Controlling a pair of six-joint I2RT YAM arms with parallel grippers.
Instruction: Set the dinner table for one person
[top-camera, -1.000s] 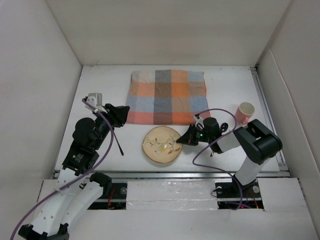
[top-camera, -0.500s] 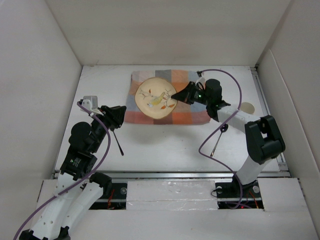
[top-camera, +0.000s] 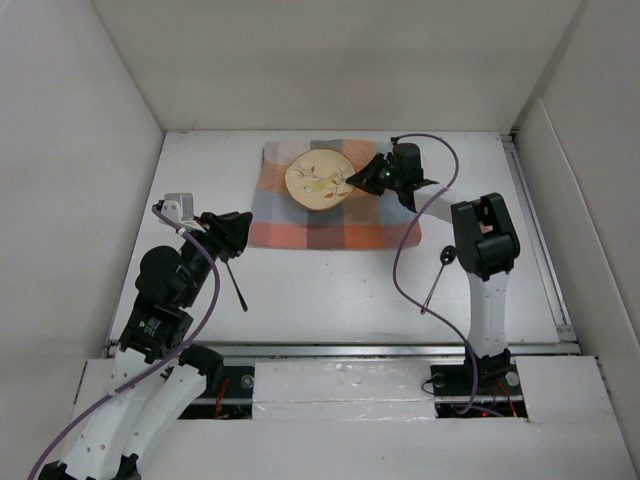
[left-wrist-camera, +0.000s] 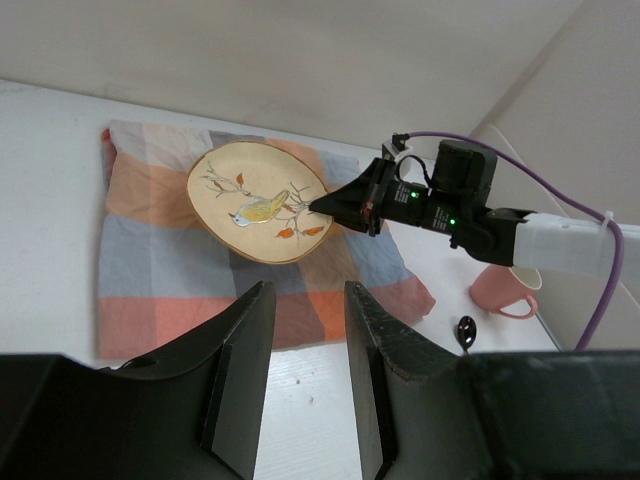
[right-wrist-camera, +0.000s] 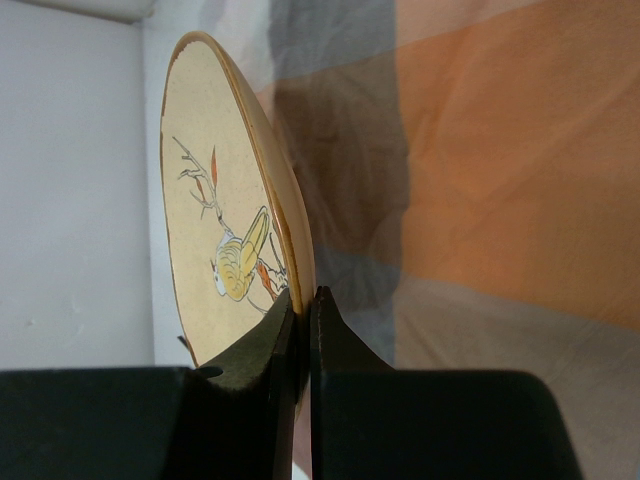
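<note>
On my overhead feed the matte-white rectangular table (top-camera: 330, 290) fills the middle of the frame, with white walls on three sides. An orange, blue and grey checkered cloth (top-camera: 300, 232) lies flat on it at upper centre.

My right pincer (top-camera: 350, 180) is stretched out to the upper centre of the frame. It is pinching the rim of the round cream plate painted with a yellow bird (top-camera: 318, 180). In the right wrist view the black fingertips (right-wrist-camera: 260, 350) press on either face of that rim at lower centre, and the plate stands nearly edge-on to the camera. The plate is tilted over the cloth's upper part and casts a shadow there. I cannot tell whether its far edge touches the fabric.

My left pincer (top-camera: 230, 240) sits at centre left, just beside the cloth's lower left corner. Its jaws are spread with nothing between them. A thin black utensil (top-camera: 238, 287) lies on the table just below it.

At the right of the left wrist view, a black spoon (left-wrist-camera: 466, 331) lies near a pink mug (left-wrist-camera: 503, 290).
</note>
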